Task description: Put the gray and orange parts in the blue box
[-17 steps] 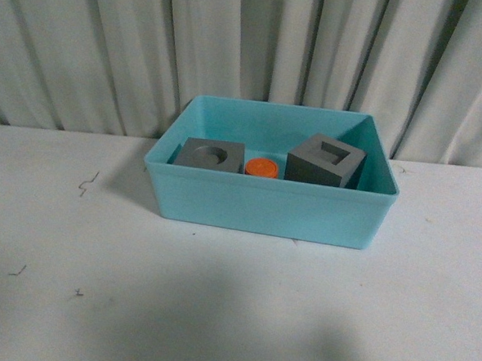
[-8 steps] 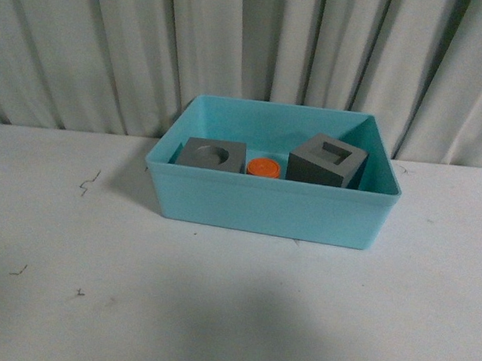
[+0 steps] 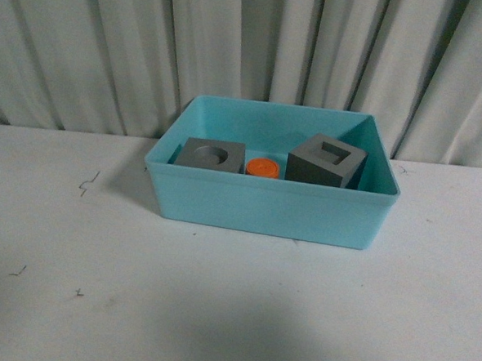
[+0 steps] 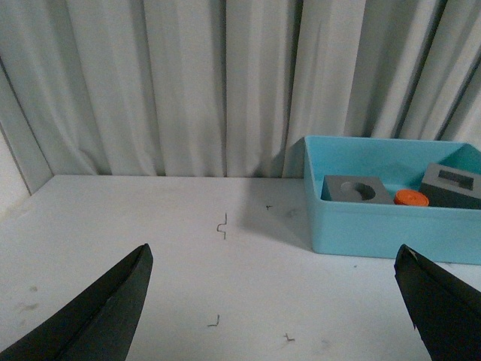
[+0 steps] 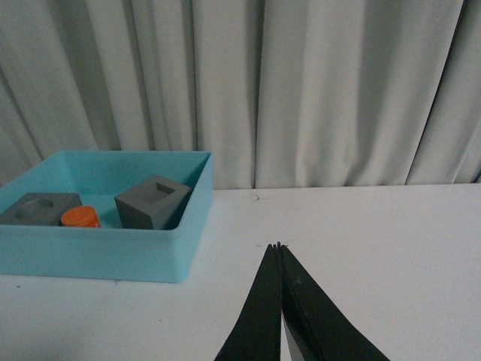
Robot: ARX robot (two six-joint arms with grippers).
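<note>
Resting unmoved in blue box [image 3: 264, 210], all parts; left pincer [image 4: 274, 301] wide, right pincer [image 5: 279, 252] closed.

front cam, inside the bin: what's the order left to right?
Inside the blue box: gray cube with round recess → orange cylinder → gray cube with square recess.
</note>
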